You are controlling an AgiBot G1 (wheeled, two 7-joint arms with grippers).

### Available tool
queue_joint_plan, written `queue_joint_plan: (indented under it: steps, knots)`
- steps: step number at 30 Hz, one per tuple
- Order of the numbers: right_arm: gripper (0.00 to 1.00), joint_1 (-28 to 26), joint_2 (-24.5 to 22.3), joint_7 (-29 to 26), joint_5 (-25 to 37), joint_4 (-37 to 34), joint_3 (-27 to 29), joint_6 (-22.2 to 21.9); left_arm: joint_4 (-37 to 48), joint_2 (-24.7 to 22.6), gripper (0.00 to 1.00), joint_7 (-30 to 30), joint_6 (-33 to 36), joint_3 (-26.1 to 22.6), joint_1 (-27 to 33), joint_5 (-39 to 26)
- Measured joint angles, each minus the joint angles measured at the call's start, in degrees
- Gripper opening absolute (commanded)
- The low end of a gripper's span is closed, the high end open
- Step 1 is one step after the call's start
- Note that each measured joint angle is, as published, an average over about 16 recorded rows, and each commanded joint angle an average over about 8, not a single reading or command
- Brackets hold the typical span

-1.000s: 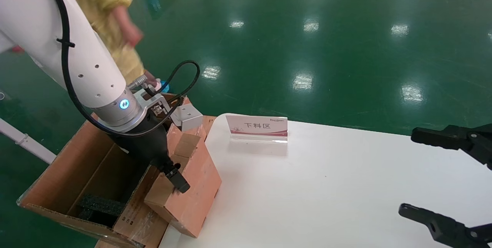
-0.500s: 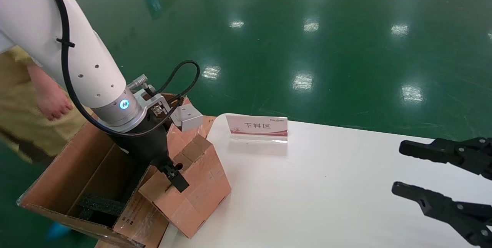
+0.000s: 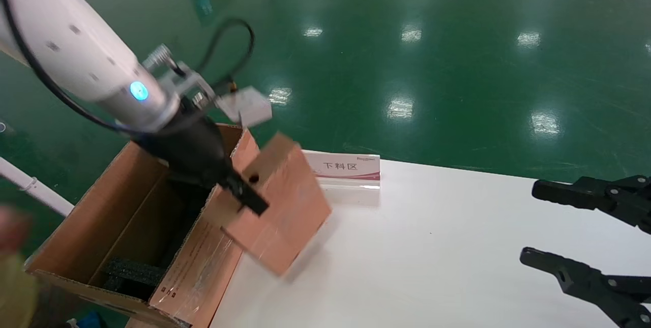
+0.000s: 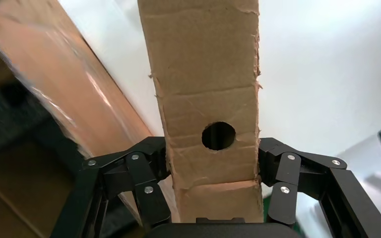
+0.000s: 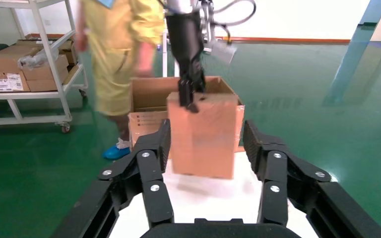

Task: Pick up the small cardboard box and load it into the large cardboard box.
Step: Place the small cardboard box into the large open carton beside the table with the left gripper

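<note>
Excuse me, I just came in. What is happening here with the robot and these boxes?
The left gripper is shut on the small cardboard box and holds it tilted, off the white table, right beside the open large cardboard box. It is not inside yet. The right gripper hangs open over the table's other side. A person in yellow stands behind the boxes.

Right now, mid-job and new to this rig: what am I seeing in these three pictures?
A two-armed robot, seen by three cameras. The head camera looks down on a white table. The left claw is shut on the small cardboard box, lifted and tilted beside the open large cardboard box, which has black foam inside. The left wrist camera shows that grip close up: fingers clamp the end with the round hole. The right wrist camera looks across from the idle, open right claw. A sign card stands on the table.
</note>
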State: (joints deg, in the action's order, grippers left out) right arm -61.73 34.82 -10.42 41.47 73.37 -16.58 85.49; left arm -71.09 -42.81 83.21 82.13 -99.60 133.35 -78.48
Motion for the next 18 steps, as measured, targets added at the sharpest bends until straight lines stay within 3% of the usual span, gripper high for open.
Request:
queue_joint_plan:
  steps: [10,18]
  knots:
    - [1.0,0.0,0.0,0.0,0.0,0.0,0.0,0.0,8.0,3.0,0.0,-8.2,-1.3,4.0,8.5,-2.1]
    - [1.0,0.0,0.0,0.0,0.0,0.0,-0.1,0.0,18.0,3.0,0.0,-17.7,2.3,4.9,14.1,-4.1]
